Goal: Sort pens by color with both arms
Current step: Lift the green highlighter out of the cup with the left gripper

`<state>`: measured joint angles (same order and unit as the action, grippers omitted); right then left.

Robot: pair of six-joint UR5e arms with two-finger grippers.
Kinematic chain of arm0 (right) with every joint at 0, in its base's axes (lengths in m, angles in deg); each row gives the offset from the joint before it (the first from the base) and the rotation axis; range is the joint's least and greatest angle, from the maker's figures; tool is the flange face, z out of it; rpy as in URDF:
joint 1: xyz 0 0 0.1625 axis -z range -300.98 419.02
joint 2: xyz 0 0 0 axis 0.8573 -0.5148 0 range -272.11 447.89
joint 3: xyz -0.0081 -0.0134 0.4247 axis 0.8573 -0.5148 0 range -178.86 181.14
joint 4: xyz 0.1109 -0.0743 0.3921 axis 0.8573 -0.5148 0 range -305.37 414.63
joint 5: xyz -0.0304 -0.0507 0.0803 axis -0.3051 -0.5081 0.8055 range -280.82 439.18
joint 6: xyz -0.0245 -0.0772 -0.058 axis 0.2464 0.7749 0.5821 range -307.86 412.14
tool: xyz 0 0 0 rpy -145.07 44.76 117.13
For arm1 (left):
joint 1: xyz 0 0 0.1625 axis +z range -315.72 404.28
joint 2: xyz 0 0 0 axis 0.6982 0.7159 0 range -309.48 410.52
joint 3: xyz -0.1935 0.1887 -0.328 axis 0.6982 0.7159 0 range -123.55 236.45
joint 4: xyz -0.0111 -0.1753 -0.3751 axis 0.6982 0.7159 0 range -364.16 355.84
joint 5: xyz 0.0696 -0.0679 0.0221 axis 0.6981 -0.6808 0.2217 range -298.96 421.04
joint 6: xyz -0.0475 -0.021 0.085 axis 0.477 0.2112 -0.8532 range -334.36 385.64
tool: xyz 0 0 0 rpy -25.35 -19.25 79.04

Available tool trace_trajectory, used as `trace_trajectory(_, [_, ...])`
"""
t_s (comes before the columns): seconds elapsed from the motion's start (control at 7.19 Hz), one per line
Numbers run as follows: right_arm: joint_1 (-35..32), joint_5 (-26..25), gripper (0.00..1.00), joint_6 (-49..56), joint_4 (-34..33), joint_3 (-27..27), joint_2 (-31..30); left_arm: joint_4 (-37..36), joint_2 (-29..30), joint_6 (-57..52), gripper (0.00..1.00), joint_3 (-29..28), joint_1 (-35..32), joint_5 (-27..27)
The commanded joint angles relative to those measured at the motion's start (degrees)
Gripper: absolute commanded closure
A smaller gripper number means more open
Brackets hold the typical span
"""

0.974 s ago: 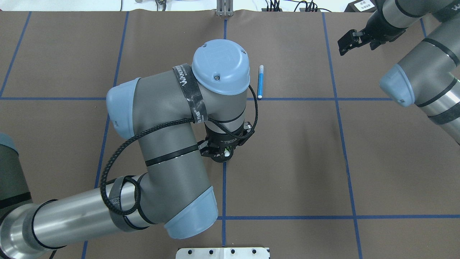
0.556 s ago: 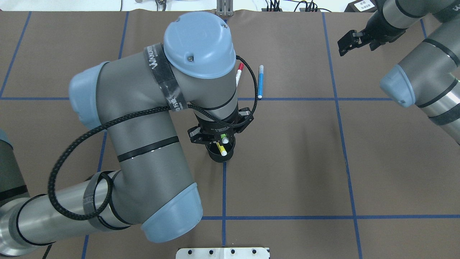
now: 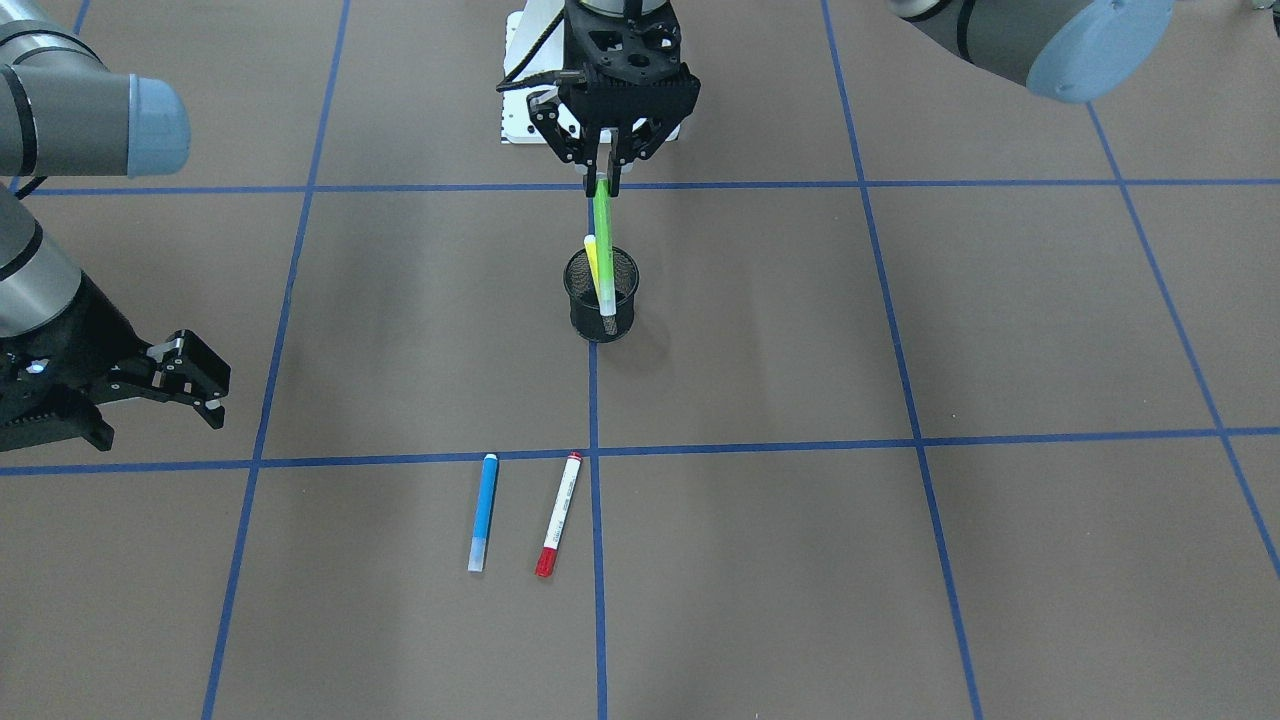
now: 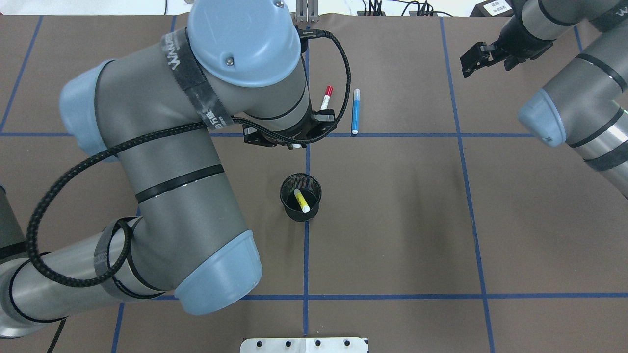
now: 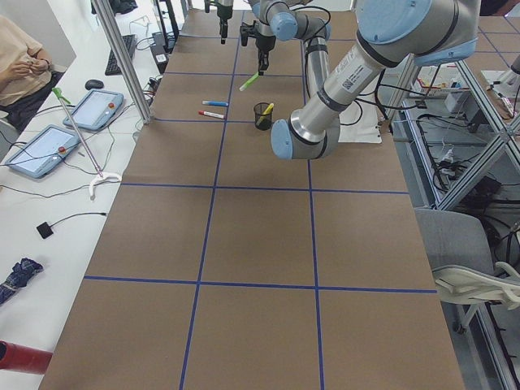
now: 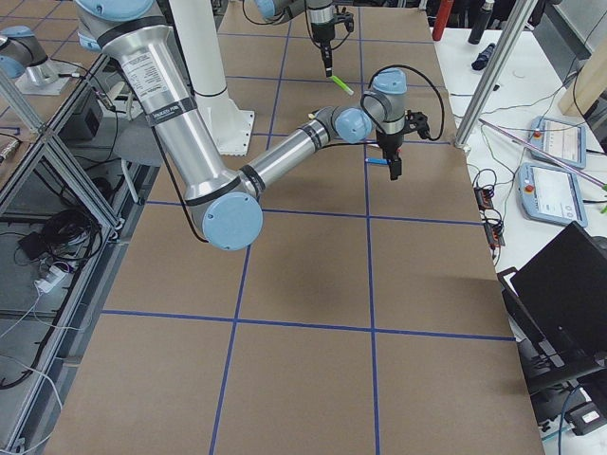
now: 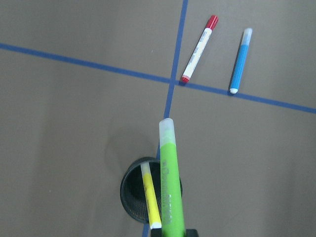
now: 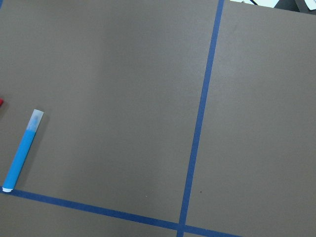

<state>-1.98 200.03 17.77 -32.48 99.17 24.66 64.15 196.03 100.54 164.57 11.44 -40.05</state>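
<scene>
My left gripper (image 3: pixel 606 172) hangs high over the table, shut on the top of a green pen (image 3: pixel 603 250) that points down and slightly tilted, its lower end in front of the black mesh cup (image 3: pixel 600 300). A yellow pen (image 4: pixel 301 200) leans inside that cup (image 4: pixel 300 197). On the mat beyond the cup lie a white pen with a red cap (image 4: pixel 326 98) and a blue pen (image 4: pixel 355 112), side by side. The left wrist view looks down the green pen (image 7: pixel 170 192) at all of them. My right gripper (image 3: pixel 200 385) hovers open and empty, off to the side.
Blue tape lines (image 4: pixel 305 255) divide the brown mat into squares. The white bolted base plate (image 4: pixel 304 344) sits at the near edge. Cables and a metal bracket (image 4: pixel 306 12) line the far edge. In the exterior left view a person (image 5: pixel 24 61) sits beside tablets (image 5: pixel 45 150).
The left arm has risen and swung toward the far side, drawing the green pen up out of the cup. The red-capped pen, hidden before, now shows. The right arm has not moved.
</scene>
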Motion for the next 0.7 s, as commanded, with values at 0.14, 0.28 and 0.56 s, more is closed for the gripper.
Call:
trace_trajectory(0.14, [0.01, 0.0, 0.0, -0.18, -0.08, -0.29, 0.13, 16.35, -2.6, -8.35, 1.0, -6.92, -0.99, 11.51])
trace_trajectory(0.28, [0.01, 0.0, 0.0, -0.26, -0.08, -0.29, 0.13, 23.03, -2.61, -10.11, 1.0, -11.57, -1.78, 13.8])
trace_trajectory(0.56, [0.01, 0.0, 0.0, -0.88, -0.08, -0.38, 0.13, 35.77, -2.69, -13.88, 1.0, -20.8, -4.15, 16.01])
